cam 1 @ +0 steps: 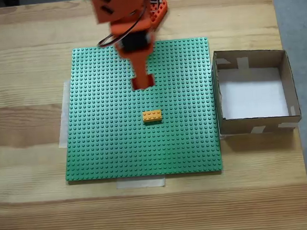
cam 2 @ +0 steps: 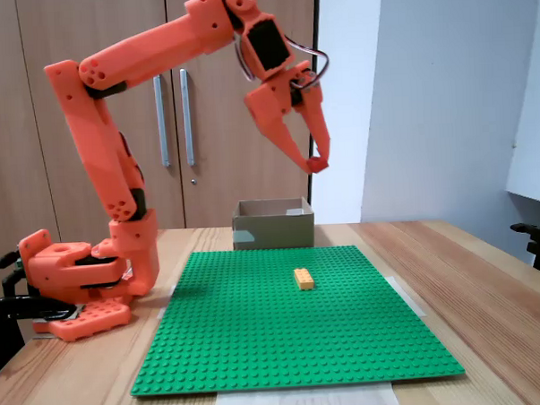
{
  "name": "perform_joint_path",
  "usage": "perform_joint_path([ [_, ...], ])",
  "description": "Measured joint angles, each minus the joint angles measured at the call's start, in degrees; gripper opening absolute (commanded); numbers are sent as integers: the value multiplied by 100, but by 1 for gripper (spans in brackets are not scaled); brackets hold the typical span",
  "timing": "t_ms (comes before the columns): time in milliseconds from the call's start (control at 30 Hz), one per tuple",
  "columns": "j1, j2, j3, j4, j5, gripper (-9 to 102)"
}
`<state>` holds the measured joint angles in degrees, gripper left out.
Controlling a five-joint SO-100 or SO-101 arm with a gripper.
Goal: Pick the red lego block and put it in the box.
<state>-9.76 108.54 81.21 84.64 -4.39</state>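
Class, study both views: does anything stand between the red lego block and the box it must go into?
Nothing visible does. The hand holds the red lego block in the air over the green baseplate, above the height of the box walls. The yellow-orange brick lies flat on the baseplate, off that line.

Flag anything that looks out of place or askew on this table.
Nothing is spilled or damaged. The yellow-orange brick lies loose on the green baseplate. The gripper holds something small and red high above the baseplate. The cardboard box sits square and empty.
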Motion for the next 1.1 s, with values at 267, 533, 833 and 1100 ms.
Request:
perform_joint_path([
  [267, -1292, 316, 26, -53, 325, -1],
  [533, -2259, 316, 299, -571, 668, -1],
  [833, -3111, 316, 844, -1063, 1046, -1],
  [1100, -3463, -114, 976, -1441, 1169, -1],
])
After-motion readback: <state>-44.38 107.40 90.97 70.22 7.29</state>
